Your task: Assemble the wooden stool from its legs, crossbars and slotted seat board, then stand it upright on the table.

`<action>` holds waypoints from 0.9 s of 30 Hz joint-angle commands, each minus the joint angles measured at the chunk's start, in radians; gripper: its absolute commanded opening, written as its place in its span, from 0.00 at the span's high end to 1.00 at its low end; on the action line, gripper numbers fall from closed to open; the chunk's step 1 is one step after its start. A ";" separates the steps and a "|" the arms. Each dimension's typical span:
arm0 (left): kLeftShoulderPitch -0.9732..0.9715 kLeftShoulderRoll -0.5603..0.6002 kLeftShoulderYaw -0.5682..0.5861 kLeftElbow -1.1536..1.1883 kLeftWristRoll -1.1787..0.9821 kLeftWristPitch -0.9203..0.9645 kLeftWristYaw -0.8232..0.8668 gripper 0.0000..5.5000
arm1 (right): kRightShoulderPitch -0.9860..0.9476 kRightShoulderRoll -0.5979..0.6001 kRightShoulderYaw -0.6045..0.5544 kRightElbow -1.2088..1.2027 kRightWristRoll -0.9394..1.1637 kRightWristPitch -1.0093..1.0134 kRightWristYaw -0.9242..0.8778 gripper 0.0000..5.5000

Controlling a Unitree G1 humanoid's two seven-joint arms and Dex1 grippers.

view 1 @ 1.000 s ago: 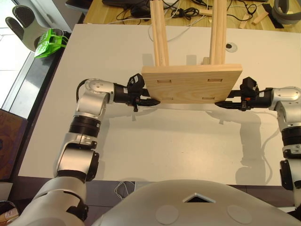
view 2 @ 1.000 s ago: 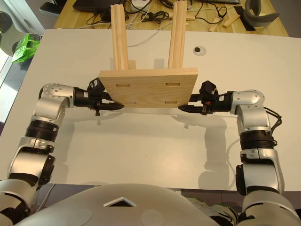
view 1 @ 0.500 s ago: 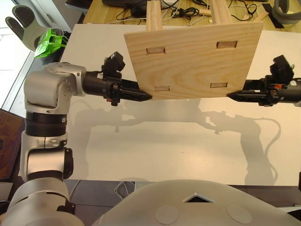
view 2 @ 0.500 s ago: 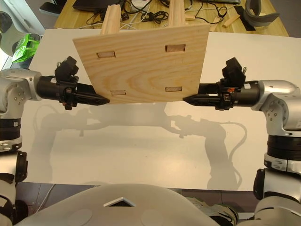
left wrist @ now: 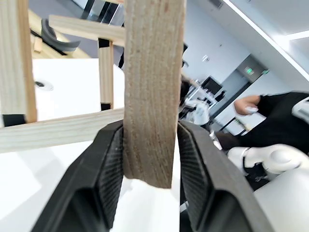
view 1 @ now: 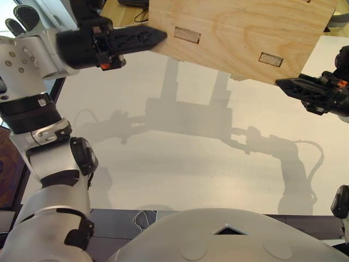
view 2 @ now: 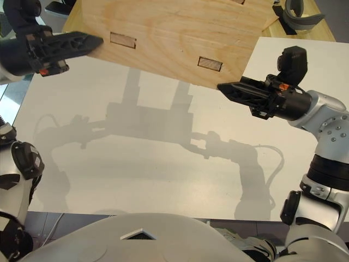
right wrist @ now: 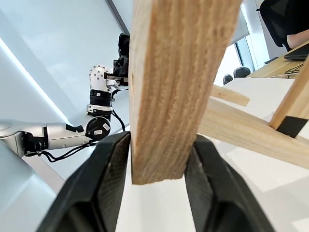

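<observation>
The left jaws and right jaws each clamp an opposite edge of the pale wooden slotted seat board (view 1: 240, 33), held tilted high above the white desk (view 1: 180, 158). Best to turn both arms together and lower gently without twisting.

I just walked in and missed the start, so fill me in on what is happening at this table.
The robot holds the assembled wooden stool in the air over the white table. Its left jaws and right jaws are shut on opposite edges of the slotted seat board, which is tilted, left side higher. The frame of legs and crossbars sits behind the board. The stool does not yet stand on the table.
</observation>
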 commanded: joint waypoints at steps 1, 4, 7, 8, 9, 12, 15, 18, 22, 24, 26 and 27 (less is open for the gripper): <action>-0.076 -0.120 0.028 -0.017 -0.107 0.086 0.071 0.74 | -0.061 0.032 0.002 -0.102 0.107 0.054 -0.096 0.71; -0.059 -0.146 0.060 -0.020 -0.127 0.094 0.139 0.76 | -0.045 0.049 -0.020 -0.132 0.190 0.091 -0.168 0.71; -0.027 -0.152 0.057 -0.046 -0.151 0.094 0.188 0.76 | -0.053 0.050 -0.028 -0.126 0.226 0.105 -0.214 0.71; -0.025 -0.156 0.063 -0.047 -0.155 0.094 0.208 0.76 | -0.059 0.050 -0.033 -0.118 0.238 0.110 -0.229 0.71; -0.026 -0.161 0.072 -0.044 -0.158 0.093 0.227 0.76 | -0.064 0.050 -0.037 -0.111 0.250 0.114 -0.243 0.71; -0.040 -0.190 0.113 -0.017 -0.145 0.072 0.308 0.76 | -0.063 0.053 -0.045 -0.104 0.283 0.124 -0.279 0.71; -0.064 -0.230 0.158 0.019 -0.124 0.036 0.407 0.76 | -0.050 0.063 -0.045 -0.113 0.324 0.131 -0.318 0.71; -0.073 -0.258 0.180 0.032 -0.108 -0.005 0.497 0.75 | -0.046 0.071 -0.046 -0.116 0.363 0.132 -0.359 0.71; -0.074 -0.285 0.166 0.017 -0.084 -0.062 0.599 0.74 | -0.048 0.091 -0.054 -0.110 0.401 0.120 -0.428 0.71; -0.075 -0.290 0.154 0.010 -0.075 -0.081 0.637 0.74 | -0.043 0.112 -0.059 -0.106 0.420 0.107 -0.476 0.71; -0.077 -0.293 0.135 0.018 -0.049 -0.108 0.692 0.73 | -0.025 0.153 -0.069 -0.103 0.475 0.087 -0.570 0.71; -0.077 -0.292 0.124 0.026 -0.033 -0.119 0.722 0.72 | -0.012 0.173 -0.072 -0.107 0.502 0.076 -0.618 0.71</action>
